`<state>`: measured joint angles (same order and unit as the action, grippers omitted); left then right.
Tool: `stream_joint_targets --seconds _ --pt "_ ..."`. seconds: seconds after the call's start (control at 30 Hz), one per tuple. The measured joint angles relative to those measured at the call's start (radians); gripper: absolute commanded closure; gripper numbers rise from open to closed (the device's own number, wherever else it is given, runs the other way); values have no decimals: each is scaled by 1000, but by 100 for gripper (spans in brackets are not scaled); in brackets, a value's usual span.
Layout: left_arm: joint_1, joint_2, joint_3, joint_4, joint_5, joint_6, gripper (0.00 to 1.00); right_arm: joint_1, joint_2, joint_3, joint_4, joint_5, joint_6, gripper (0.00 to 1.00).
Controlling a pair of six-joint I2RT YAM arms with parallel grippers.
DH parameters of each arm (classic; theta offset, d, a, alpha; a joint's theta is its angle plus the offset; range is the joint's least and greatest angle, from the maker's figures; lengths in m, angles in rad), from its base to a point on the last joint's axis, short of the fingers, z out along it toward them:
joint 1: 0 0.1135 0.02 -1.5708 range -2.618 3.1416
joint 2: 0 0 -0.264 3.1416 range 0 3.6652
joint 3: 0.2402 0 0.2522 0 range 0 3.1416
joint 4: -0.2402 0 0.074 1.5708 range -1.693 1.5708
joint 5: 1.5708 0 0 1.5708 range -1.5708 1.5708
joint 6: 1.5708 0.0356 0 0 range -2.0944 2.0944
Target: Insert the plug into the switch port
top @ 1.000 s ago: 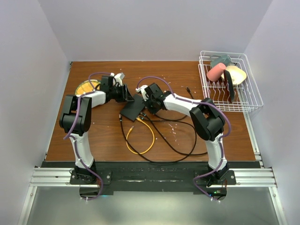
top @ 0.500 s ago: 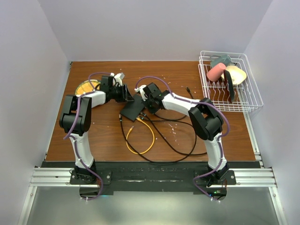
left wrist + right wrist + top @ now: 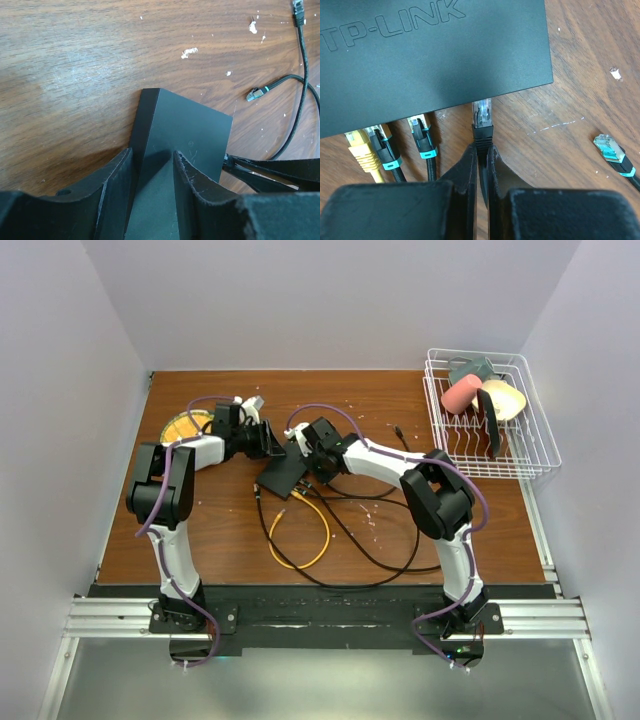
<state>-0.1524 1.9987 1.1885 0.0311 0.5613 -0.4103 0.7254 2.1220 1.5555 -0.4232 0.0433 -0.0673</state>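
Left gripper (image 3: 150, 172): partly open, its fingers (image 3: 112, 187) clamped over one end of the switch box (image 3: 187, 127). One finger lies against the box's side face and the other on its top face. In the overhead view this grip sits at the upper left end of the box.

Right gripper (image 3: 481, 152): closed, pinching a black cable (image 3: 483, 137) just behind its plug (image 3: 482, 111). The plug points straight out from the fingertips toward the upper part of the right wrist frame. Its clear tip meets the lower edge of the switch box, right of centre in that frame. The port is hidden beneath the box's top face, so I cannot tell whether the tip has entered it.

Switch box: flat, dark, lettered on top, lying on the wooden table (image 3: 400, 400) at centre frame overhead, between the two grippers.

Along the same lower edge, left of the held plug, three more plugs sit at the box: one on a yellow cable (image 3: 364, 150) and two on black cables with teal bands. A loose plug (image 3: 609, 147) lies on the table at the right, apart from the box.
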Motion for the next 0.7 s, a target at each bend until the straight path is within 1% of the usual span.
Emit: stream_joint_targets --seconds 0.7 --pt "4 0 -9 20 28 1 55 5 13 26 -26 3 -32 100"
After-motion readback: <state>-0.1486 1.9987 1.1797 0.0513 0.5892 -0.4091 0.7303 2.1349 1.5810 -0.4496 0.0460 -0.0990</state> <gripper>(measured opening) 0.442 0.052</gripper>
